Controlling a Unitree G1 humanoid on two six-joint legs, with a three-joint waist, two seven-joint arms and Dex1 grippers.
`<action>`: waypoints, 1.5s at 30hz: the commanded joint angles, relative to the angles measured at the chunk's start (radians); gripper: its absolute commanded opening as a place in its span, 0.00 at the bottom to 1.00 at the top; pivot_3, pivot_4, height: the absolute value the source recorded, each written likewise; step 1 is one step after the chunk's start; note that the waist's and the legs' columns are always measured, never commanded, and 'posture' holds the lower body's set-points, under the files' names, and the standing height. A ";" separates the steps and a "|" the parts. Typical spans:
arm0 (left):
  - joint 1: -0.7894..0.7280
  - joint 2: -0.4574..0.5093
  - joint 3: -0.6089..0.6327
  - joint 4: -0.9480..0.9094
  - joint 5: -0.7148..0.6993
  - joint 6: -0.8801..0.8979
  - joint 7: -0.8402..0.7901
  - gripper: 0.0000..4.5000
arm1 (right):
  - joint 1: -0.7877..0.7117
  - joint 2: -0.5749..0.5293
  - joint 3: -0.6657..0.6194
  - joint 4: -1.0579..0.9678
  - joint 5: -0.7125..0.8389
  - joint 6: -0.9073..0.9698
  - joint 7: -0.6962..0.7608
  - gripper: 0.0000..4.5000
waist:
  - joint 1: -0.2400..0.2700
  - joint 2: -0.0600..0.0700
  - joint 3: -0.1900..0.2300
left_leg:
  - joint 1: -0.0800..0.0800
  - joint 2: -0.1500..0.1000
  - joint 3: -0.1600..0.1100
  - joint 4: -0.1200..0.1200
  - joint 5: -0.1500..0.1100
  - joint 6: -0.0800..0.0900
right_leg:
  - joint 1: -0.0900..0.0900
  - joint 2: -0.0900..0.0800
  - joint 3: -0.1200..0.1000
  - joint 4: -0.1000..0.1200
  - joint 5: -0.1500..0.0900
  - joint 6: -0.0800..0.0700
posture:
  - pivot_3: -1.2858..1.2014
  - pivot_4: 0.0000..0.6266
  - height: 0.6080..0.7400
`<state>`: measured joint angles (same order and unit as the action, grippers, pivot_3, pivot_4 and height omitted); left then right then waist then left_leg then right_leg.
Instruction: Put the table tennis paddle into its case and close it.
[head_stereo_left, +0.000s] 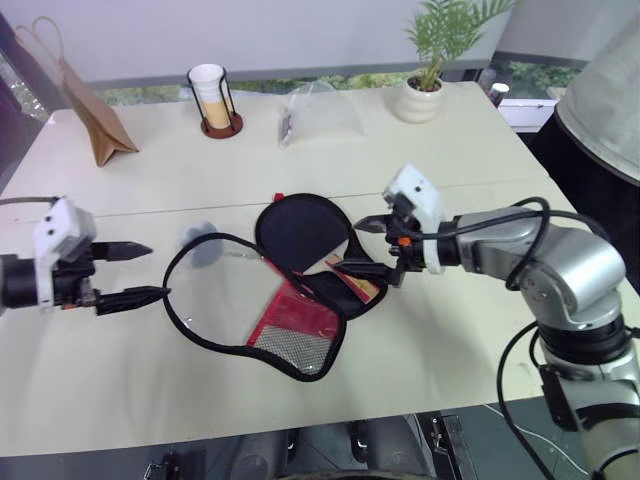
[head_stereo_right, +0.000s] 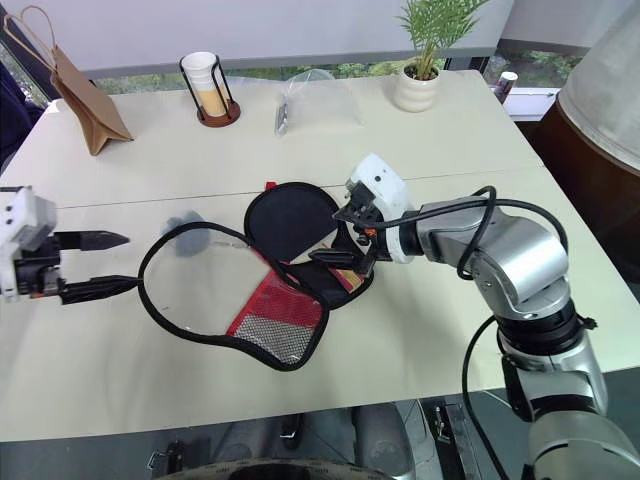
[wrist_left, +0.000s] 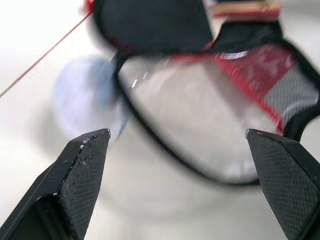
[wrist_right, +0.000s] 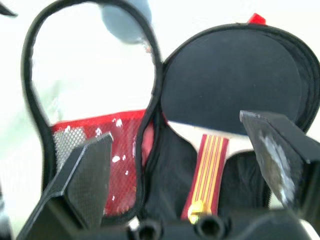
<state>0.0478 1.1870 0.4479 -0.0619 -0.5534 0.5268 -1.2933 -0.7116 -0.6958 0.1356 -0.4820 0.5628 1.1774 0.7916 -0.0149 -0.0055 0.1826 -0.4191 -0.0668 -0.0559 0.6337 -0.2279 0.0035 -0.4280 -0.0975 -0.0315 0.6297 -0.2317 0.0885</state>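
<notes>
I am seeing my left gripper (head_stereo_left: 140, 271) hanging above the table (head_stereo_left: 420, 350) at its left side, fingers standing wide apart with nothing between them. Just beyond its fingertips the case (head_stereo_left: 290, 325) is lying unzipped and spread flat: the clear-windowed flap with its red panel and mesh patch is resting nearer this gripper, close to its tips but apart from them. A pale blue round patch (head_stereo_left: 205, 245) is showing under the flap's far edge, too blurred for me to name.

Moving right, the table tennis paddle (head_stereo_left: 300, 230) is sitting in the case's other half, black face up, head pointing away from me and the striped wooden handle (wrist_right: 207, 165) pointing back toward my right gripper (head_stereo_left: 368, 247). That gripper is hovering just over the handle end, fingers spread apart and gripping nothing.

Well beyond both hands, along the far edge, I am looking at a brown paper bag (head_stereo_left: 95, 110), a cup in a wire holder (head_stereo_left: 212, 100), a clear plastic bag (head_stereo_left: 320, 112) and a potted plant (head_stereo_left: 425, 70).
</notes>
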 joint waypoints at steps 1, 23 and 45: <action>0.041 0.018 0.044 0.083 0.085 -0.116 -0.035 1.00 | -0.033 -0.032 -0.017 0.046 -0.019 -0.113 0.050 0.99 | 0.000 0.000 0.000 | 0.000 0.000 0.000 0.000 0.000 0.000 | 0.000 0.000 0.000 0.000 0.000 -0.001 | 0.52 0.24 0.95; -0.279 -0.391 -0.329 -0.171 -0.011 -0.047 0.130 1.00 | -0.034 -0.166 -0.095 0.092 -0.038 -0.217 0.092 0.99 | 0.007 -0.001 0.000 | -0.002 0.001 0.000 0.002 0.000 0.000 | 0.000 -0.001 0.000 0.000 0.002 0.001 | 0.52 0.24 0.95; -0.808 -0.739 -0.581 0.483 0.307 -0.401 0.141 1.00 | 0.063 -0.146 -0.119 0.264 0.047 -0.056 0.080 0.99 | 0.020 -0.002 0.000 | -0.007 -0.002 0.000 0.015 -0.005 0.008 | 0.001 -0.001 0.001 0.001 0.005 0.007 | 0.52 0.24 0.95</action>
<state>-0.7474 0.4262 -0.1837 0.5030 -0.1999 0.1042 -1.1337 -0.6299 -0.8413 0.0039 -0.2479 0.6115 1.1306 0.8533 0.0054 -0.0073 0.1824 -0.4259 -0.0685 -0.0553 0.6495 -0.2325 0.0115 -0.4271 -0.0985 -0.0300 0.6309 -0.2266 0.0958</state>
